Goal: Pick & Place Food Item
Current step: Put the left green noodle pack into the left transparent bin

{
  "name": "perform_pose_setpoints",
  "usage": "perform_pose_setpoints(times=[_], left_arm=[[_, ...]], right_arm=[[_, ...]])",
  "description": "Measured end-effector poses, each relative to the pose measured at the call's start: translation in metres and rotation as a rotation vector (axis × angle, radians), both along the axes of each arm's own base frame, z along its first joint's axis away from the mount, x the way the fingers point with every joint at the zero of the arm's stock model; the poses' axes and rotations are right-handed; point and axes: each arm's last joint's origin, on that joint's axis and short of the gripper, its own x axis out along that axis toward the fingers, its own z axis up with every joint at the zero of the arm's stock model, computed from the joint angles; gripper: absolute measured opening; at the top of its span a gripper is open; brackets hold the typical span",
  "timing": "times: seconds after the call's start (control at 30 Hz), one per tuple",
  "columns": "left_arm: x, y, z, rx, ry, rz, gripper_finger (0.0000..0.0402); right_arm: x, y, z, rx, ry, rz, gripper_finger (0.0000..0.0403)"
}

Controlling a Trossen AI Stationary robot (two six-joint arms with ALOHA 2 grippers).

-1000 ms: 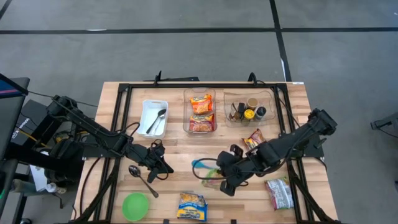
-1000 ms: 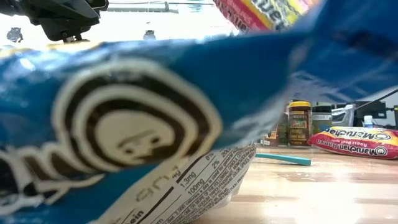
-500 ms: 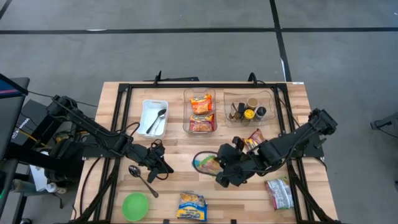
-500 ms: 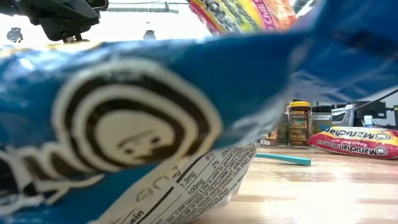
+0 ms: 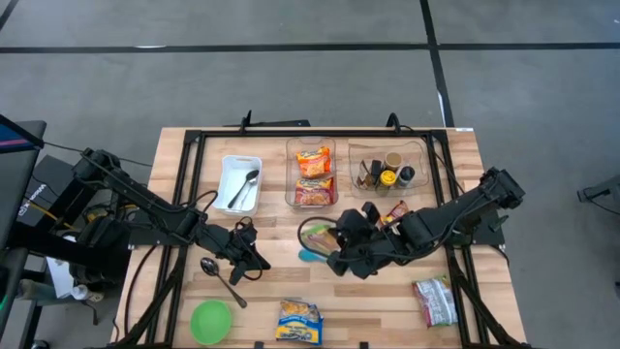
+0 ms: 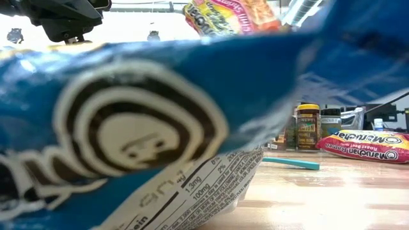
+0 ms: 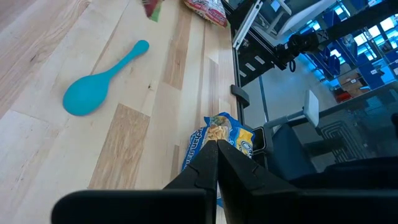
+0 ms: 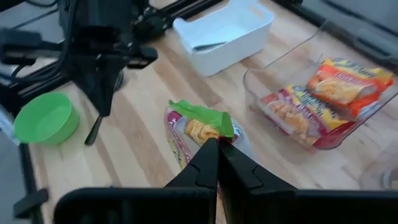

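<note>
Now the right tool (image 5: 334,254) grips a noodle pack (image 5: 318,236) above the worktop (image 5: 271,281), near the clear bin (image 5: 311,174) (carry step). Next: lift over rim, then release. Left tool (image 5: 254,264) pinched shut, idle.

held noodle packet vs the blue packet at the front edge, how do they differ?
The noodle packet hangs in the shut right gripper, lifted above the table near the clear food bin; the blue packet lies flat by the front edge, untouched. The held one is red and yellow with a green end; the other is blue and yellow. Both are sealed food packets.
</note>
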Motion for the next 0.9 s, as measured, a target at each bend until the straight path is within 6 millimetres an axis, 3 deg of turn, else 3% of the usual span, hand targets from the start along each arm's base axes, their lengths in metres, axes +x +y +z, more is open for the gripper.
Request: perform_pose_setpoints(times=[0.27, 0.53, 0.9], left_arm=[[0.0, 0.0, 0.0, 0.0, 0.0, 0.0, 0.0], [0.0, 0.0, 0.0, 0.0, 0.0, 0.0, 0.0], [0.0, 0.0, 0.0, 0.0, 0.0, 0.0, 0.0]], right_arm=[[0.0, -0.001, 0.0, -0.02, -0.002, -0.013, 0.0], [0.003, -0.006, 0.0, -0.096, -0.081, -0.144, 0.0], [0.018, -0.055, 0.002, -0.18, -0.052, -0.266, 0.0]])
